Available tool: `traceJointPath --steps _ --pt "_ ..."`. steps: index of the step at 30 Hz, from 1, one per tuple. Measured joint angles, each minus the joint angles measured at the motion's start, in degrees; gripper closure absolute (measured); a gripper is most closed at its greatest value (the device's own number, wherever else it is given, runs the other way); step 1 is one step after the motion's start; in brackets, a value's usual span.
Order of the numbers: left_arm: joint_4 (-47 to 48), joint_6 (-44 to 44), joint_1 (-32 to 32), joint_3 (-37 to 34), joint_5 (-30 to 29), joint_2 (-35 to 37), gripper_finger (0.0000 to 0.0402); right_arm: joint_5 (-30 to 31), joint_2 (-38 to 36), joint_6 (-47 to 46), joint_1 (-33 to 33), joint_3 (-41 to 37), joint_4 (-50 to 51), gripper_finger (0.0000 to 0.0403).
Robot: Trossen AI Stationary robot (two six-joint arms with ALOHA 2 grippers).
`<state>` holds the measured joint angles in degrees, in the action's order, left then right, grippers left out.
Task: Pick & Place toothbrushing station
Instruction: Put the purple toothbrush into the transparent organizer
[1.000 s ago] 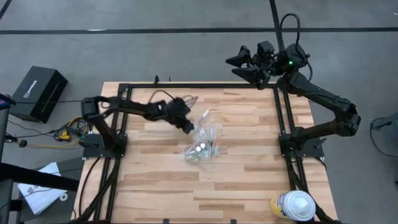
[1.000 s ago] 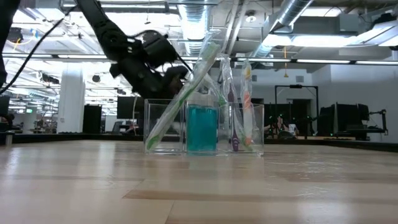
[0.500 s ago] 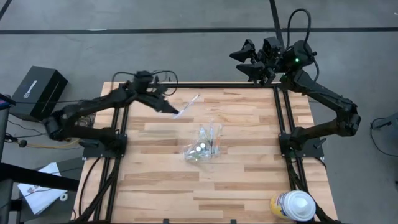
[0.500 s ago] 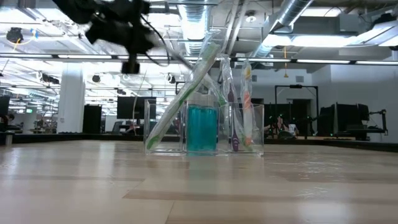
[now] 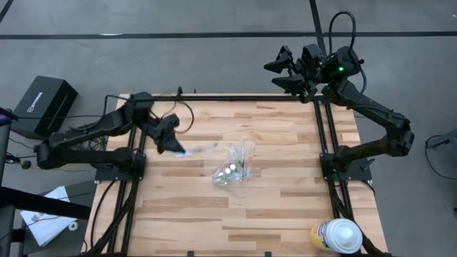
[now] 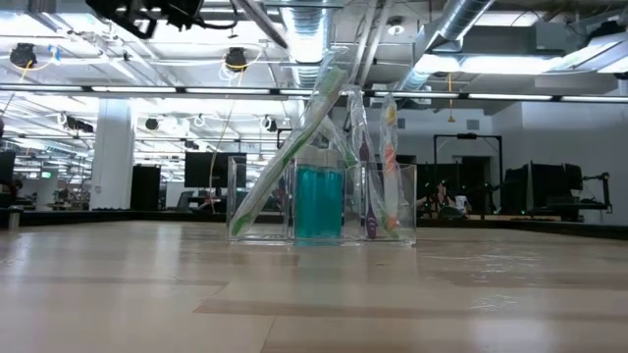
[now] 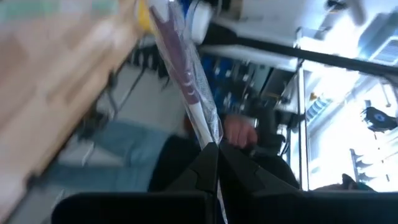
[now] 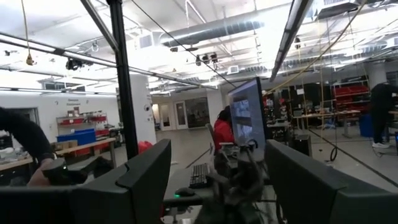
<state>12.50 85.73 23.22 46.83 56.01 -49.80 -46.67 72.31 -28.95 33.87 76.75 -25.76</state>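
Note:
A clear plastic holder (image 5: 232,170) stands mid-table with several wrapped toothbrushes leaning in its compartments. In the low view, the holder (image 6: 324,201) has a teal tube in its middle part and a green brush (image 6: 294,147) slanting out. My left gripper (image 5: 173,145) is high over the table's left part, shut on a wrapped toothbrush (image 5: 201,148) with a purple handle (image 7: 180,65). My right gripper (image 5: 282,71) is open and empty, beyond the far right corner of the table. My left gripper pinches the wrapped toothbrush by one end (image 7: 208,140) between its two fingers. The brush sticks straight out beyond the fingertips, toward the table's right side. It is lifted clear of the table and of the holder.
A large white-and-yellow round container (image 5: 335,235) stands at the near right corner. A black box (image 5: 44,107) sits on the floor left of the table. Bare wood lies around the holder on all sides.
My left gripper has drawn the wrapped toothbrush away from the holder, risen, and pulled back toward the table's left edge. The brush has swung from pointing at the far right to lying about level, pointing right. The holder has stayed put.

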Motion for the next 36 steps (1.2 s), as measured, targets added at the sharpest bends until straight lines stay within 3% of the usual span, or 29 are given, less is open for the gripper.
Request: traceJointPath --steps 11,20,24,36 --pt "1.7 14.6 -13.4 0.0 2.8 -1.0 0.0401 -2.1 0.0 0.5 -0.2 -0.1 0.0 0.0154" --pt "0.8 17.0 -14.4 -7.0 2.4 -2.3 0.0401 -3.0 0.0 0.6 -0.2 -0.1 0.0 0.0154" --pt "-3.7 17.0 -14.3 -9.2 2.5 -4.5 0.0401 -3.3 0.0 0.6 -0.2 -0.1 0.0 0.0154" --pt "-11.8 18.2 -13.7 -9.7 2.7 -11.0 0.0401 -5.9 0.0 0.9 -2.4 -0.1 -0.1 0.0154"
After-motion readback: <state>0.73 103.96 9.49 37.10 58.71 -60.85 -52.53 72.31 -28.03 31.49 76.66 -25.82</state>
